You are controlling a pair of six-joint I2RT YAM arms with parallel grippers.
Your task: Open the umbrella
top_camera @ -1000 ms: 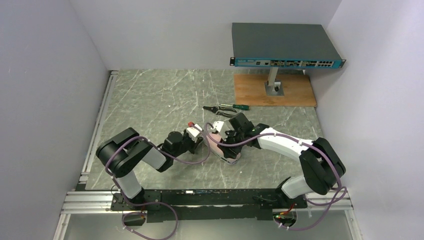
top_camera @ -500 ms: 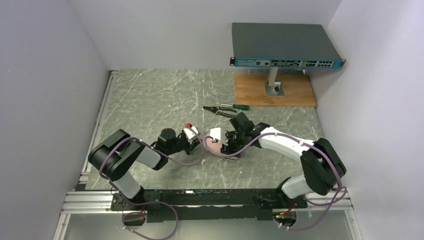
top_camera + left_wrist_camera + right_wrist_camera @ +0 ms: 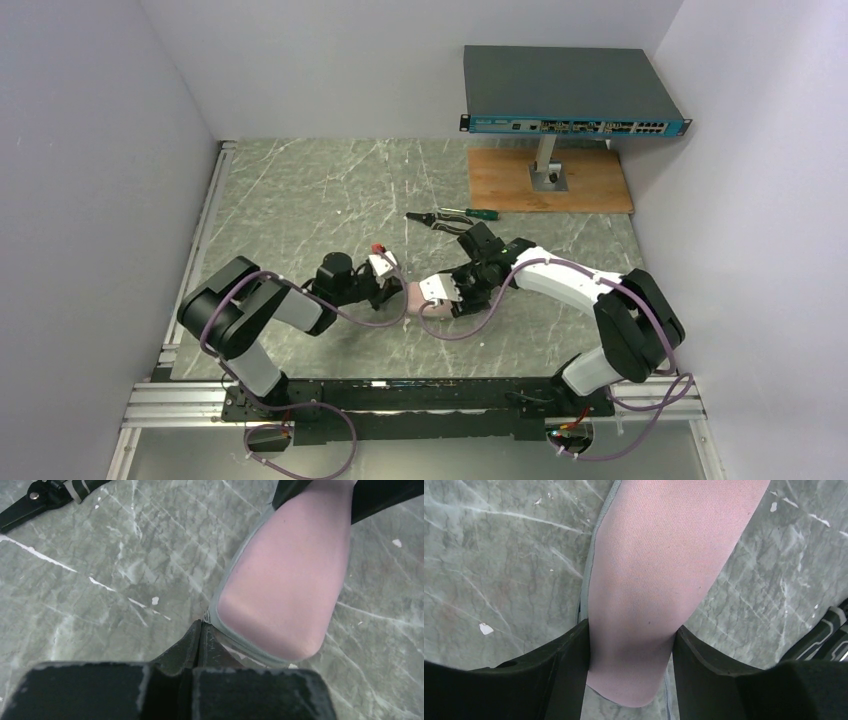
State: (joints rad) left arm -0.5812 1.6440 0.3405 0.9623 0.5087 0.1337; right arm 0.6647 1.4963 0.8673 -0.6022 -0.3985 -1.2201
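The umbrella (image 3: 428, 293) is folded, a plump pinkish-lilac fabric bundle edged with a grey seam, lying low over the table between both arms. My right gripper (image 3: 455, 290) is shut across its middle; in the right wrist view both fingers press the pink fabric (image 3: 659, 570) around my right gripper (image 3: 631, 632). My left gripper (image 3: 398, 293) is at the bundle's left end. In the left wrist view my left gripper (image 3: 201, 626) has its jaws together, pinching a small stitched tab at the corner of the umbrella (image 3: 285, 585). Shaft and handle are hidden.
Black-handled pliers (image 3: 438, 220) and a green screwdriver (image 3: 483, 212) lie just behind the right gripper; the pliers also show in the left wrist view (image 3: 45, 492). A network switch (image 3: 570, 90) on a post stands on a wooden board (image 3: 590, 185) at back right. Walls close three sides.
The left arm has drawn back to the left. The right gripper has turned the umbrella almost in place.
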